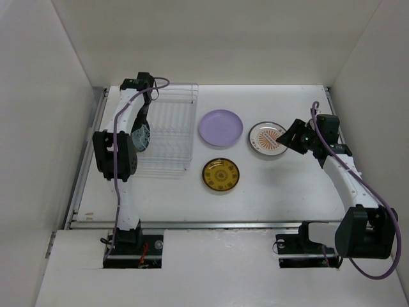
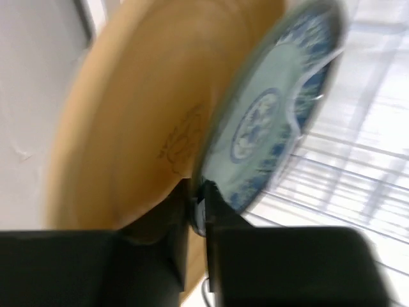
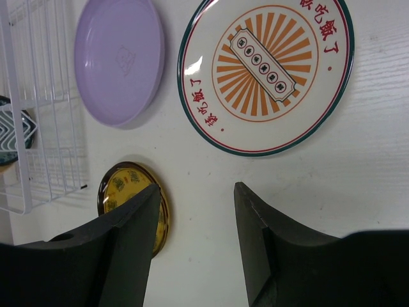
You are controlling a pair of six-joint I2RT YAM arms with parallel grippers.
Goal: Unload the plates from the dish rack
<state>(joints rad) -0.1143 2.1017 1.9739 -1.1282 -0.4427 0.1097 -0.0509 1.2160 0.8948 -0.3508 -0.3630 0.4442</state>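
Observation:
The dish rack (image 1: 171, 128) of thin pale wire stands at the back left. My left gripper (image 2: 198, 204) is shut on the upper rim of a teal patterned plate (image 2: 268, 121), which stands on edge in the rack beside a mustard-yellow plate (image 2: 134, 115). From above, the teal plate (image 1: 140, 136) shows at the rack's left side under the left arm. Flat on the table lie a lavender plate (image 1: 220, 127), an amber patterned plate (image 1: 221, 174) and a white sunburst plate (image 1: 267, 138). My right gripper (image 3: 195, 192) hangs open and empty over the right rim of the sunburst plate (image 3: 265, 70).
White walls close in the table on the left, back and right. The rack's wire edge (image 3: 38, 128) lies left of the lavender plate (image 3: 118, 57). A metal rail runs along the table's near edge (image 1: 211, 224), in front of both arm bases.

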